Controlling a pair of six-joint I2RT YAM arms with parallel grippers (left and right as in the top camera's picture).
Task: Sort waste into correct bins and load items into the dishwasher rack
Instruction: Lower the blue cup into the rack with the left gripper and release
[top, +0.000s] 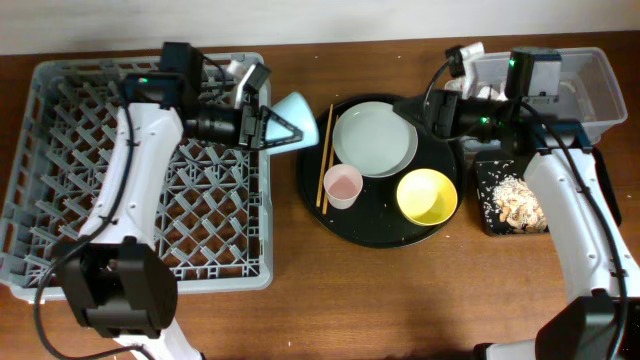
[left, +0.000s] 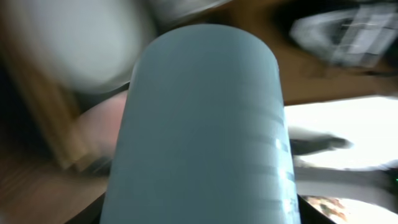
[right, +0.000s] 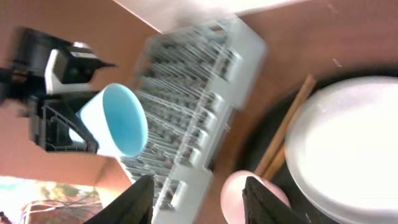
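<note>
Clearly, the overhead view places the left gripper (top: 275, 125) at the right wall of the dishwasher rack (top: 150, 275). It is clamped on the light blue cup (top: 296, 108), which is held sideways just outside that wall. Only the right wrist view shows the cup's open mouth. It also shows the right gripper (right: 202, 199) with its fingers apart and nothing between them, near the small pink cup (right: 235, 196) and the chopsticks (right: 286, 121).
</note>
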